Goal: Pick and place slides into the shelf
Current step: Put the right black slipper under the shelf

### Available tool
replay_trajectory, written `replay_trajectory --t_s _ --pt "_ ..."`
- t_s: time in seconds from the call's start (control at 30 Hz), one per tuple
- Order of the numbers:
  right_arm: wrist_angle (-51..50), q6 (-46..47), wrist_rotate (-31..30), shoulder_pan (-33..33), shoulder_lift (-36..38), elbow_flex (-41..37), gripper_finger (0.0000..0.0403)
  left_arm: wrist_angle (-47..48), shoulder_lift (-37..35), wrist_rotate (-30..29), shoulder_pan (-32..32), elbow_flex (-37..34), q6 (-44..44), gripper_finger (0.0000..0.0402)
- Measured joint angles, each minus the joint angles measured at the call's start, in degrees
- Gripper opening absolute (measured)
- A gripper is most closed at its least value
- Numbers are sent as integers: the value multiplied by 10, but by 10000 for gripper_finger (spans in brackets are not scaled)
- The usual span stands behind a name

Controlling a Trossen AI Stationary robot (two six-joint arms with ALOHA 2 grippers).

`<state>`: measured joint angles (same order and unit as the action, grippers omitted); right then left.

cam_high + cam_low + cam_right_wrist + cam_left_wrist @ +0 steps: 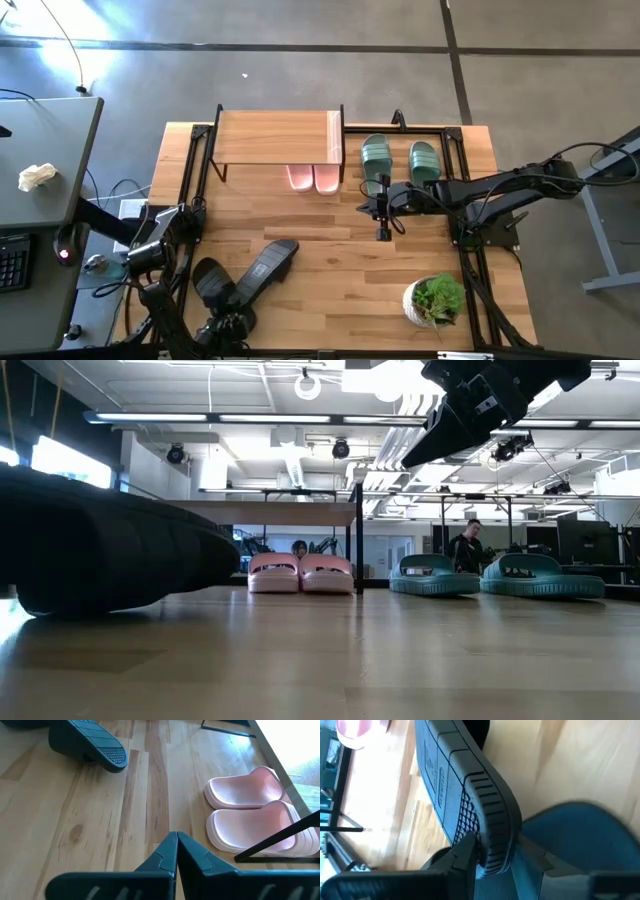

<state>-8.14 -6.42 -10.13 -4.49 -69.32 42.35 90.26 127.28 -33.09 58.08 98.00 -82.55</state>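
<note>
The shelf top hides most of the pink slides, seemingly their straps.

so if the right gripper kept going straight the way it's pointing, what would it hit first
Probably bare tabletop. The right gripper, fingers shut, points over open wood, with the pink slides off to one side and a black slide farther ahead; depth is hard to judge.
</note>
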Motion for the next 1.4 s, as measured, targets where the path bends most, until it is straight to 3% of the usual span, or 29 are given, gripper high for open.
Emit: replay_trajectory --t_s 0.73,0.9,1.0,1.2,1.4 --pt "-12 53 1 0 0 0 0 -2 -154 -317 -19 27 -197 78" --pt "-27 83 3 0 0 0 0 -3 -210 -314 -49 26 -203 78" --pt "-43 108 7 0 0 0 0 -3 -260 -296 -71 26 -162 71" --pt "-115 155 30 0 0 0 0 -2 -374 -195 -99 24 -98 61" --pt "-139 184 43 -6 0 0 0 -14 -475 -128 -109 -39 -125 61"
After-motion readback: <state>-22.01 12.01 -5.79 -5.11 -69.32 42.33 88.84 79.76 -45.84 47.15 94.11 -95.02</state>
